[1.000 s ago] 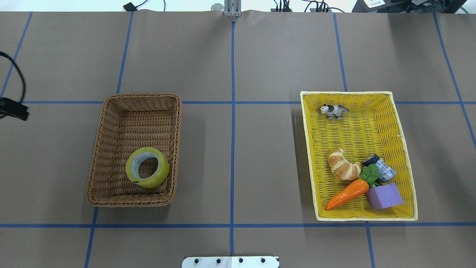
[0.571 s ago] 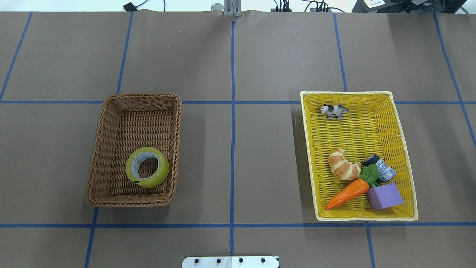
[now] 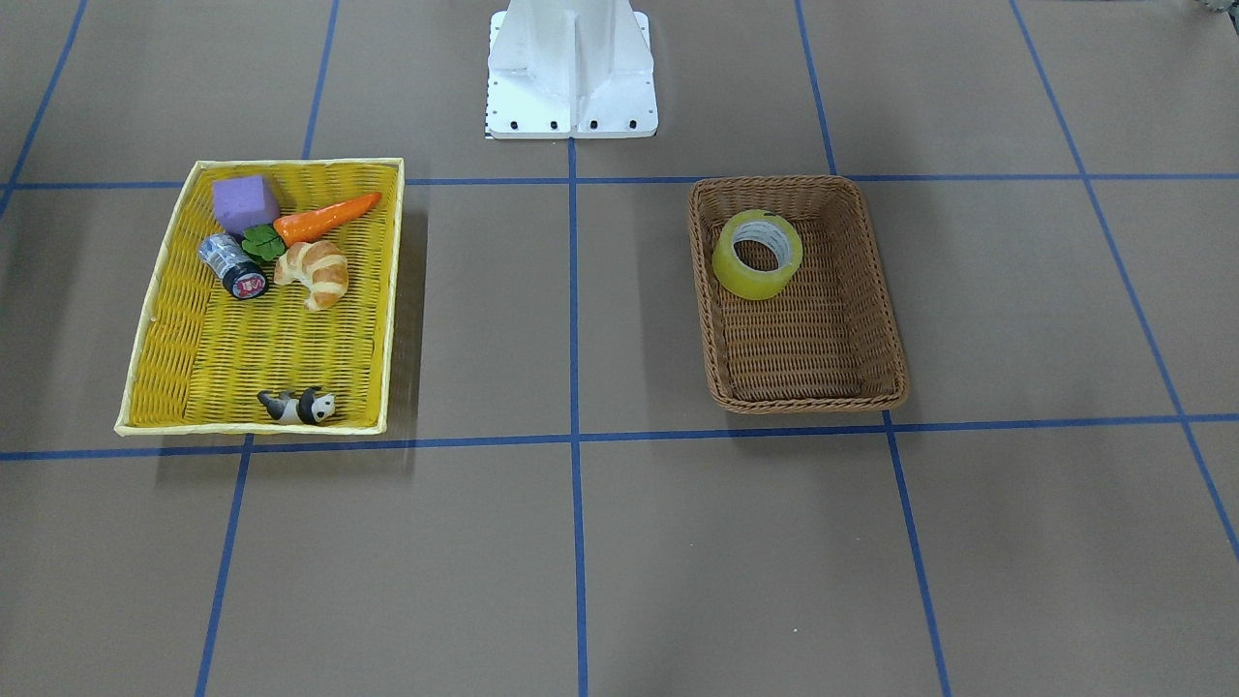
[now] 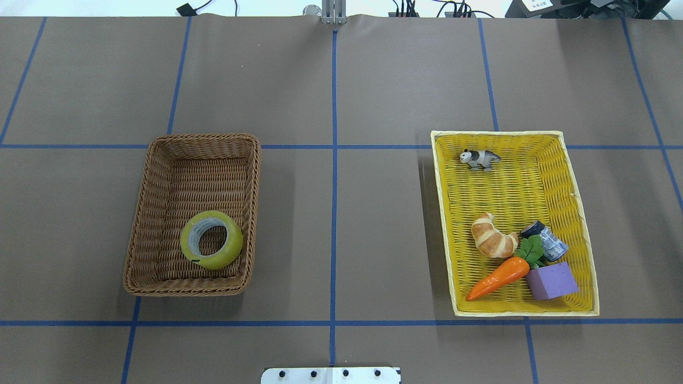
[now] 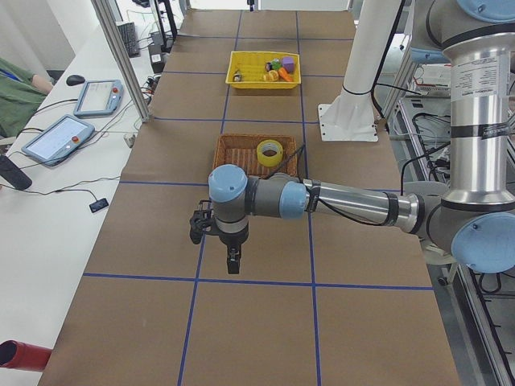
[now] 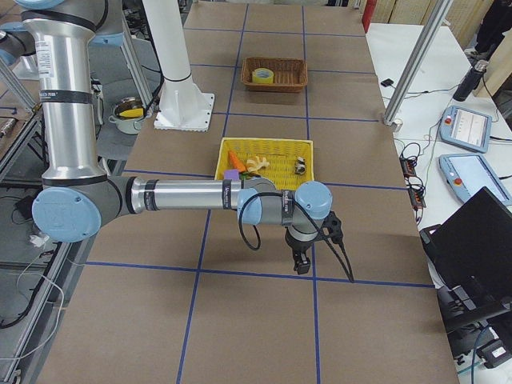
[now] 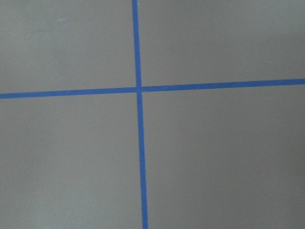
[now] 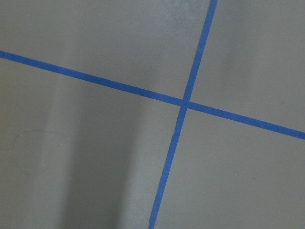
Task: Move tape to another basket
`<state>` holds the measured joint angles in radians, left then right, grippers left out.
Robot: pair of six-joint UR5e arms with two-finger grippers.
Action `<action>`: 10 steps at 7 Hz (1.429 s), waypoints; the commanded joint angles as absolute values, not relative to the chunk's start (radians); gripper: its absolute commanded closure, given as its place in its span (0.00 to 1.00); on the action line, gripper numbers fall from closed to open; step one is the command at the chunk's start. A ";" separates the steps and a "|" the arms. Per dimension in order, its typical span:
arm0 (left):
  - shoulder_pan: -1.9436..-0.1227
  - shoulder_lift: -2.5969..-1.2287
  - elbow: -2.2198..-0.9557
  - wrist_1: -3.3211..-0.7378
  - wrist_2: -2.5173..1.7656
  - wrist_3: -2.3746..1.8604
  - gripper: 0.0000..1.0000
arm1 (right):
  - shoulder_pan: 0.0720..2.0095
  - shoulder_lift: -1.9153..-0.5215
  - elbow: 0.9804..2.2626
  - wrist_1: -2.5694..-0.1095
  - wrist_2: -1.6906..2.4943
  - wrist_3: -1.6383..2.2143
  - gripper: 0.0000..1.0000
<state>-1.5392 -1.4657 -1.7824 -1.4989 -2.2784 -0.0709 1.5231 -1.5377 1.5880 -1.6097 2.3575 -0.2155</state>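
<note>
The yellow tape roll lies flat in the near right corner of the brown wicker basket on my left side; it also shows in the front view inside the basket. My left gripper hangs over bare table far to the left of the basket, seen only in the left side view. My right gripper hangs over bare table beyond the yellow tray, seen in the right side view and at the very top edge of the left side view. I cannot tell whether either is open or shut. Both wrist views show only brown table and blue lines.
A shallow yellow woven tray on my right holds a croissant, a carrot, a purple block, a small dark cylinder and a panda figure. The robot's white base plate stands between the two containers.
One second ago a dark part of my left arm with its cable showed at the overhead view's left edge; it has since gone out of that view. The tape and baskets have not moved.
</note>
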 commanded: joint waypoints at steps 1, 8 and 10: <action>-1.578 -1.457 -1.752 -1.494 -2.283 0.008 0.01 | 1.523 -1.534 1.600 -1.612 2.361 -0.210 0.00; -1.577 -1.454 -1.741 -1.500 -2.283 0.008 0.01 | 1.523 -1.522 1.625 -1.609 2.367 -0.129 0.00; -1.575 -1.456 -1.738 -1.505 -2.283 0.008 0.01 | 1.523 -1.522 1.624 -1.611 2.367 -0.129 0.00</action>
